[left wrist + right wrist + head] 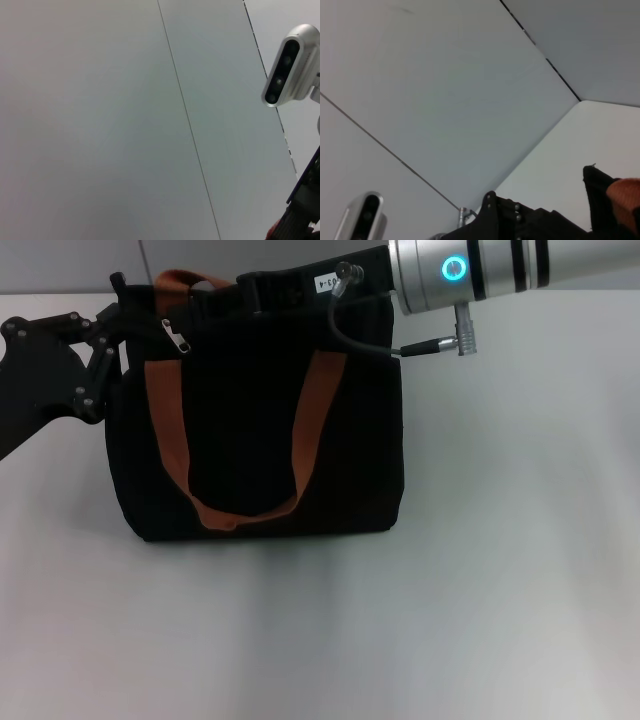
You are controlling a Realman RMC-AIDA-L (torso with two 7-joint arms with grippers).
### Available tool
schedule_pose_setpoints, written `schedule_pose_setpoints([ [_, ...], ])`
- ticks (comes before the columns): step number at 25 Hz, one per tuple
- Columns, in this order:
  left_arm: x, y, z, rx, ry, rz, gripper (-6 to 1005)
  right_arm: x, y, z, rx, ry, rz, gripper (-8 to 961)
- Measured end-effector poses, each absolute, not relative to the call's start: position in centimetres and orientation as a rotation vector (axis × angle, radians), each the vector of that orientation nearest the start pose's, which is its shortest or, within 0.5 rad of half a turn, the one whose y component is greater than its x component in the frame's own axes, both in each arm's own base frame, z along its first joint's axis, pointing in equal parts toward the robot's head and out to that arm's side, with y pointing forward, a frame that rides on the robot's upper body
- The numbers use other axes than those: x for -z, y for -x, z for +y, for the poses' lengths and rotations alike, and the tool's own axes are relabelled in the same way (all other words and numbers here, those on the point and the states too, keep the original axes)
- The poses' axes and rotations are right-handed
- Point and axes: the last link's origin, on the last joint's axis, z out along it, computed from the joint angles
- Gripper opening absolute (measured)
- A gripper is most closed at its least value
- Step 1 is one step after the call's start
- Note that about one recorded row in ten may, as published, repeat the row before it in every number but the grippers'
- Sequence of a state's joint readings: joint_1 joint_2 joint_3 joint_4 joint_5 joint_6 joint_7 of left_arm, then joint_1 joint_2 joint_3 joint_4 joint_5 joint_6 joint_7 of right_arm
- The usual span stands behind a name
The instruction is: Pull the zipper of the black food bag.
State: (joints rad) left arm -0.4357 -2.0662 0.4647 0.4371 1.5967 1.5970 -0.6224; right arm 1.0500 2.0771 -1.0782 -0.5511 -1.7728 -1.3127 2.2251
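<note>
showing zipper (176, 337) (head view only)

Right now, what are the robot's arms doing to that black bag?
The bag stands upright on the white table, its orange handles hanging down the front. The left gripper is at the bag's top left corner, close to the small silver zipper pull. The right gripper reaches over the bag's top edge from the other side. It looks like one arm steadies the bag while the other works the zipper, though the fingers themselves cannot be made out.
</note>
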Motion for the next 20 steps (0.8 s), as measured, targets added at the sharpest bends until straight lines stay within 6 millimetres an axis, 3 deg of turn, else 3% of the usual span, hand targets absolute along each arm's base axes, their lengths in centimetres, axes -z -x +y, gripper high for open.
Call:
schedule_pose_setpoints([
  [20, -3.8, 28.0, 32.2, 0.939, 2.131, -0.021, 50, 7.3, -4.2, 41.9, -0.550, 2.898, 1.120, 418],
])
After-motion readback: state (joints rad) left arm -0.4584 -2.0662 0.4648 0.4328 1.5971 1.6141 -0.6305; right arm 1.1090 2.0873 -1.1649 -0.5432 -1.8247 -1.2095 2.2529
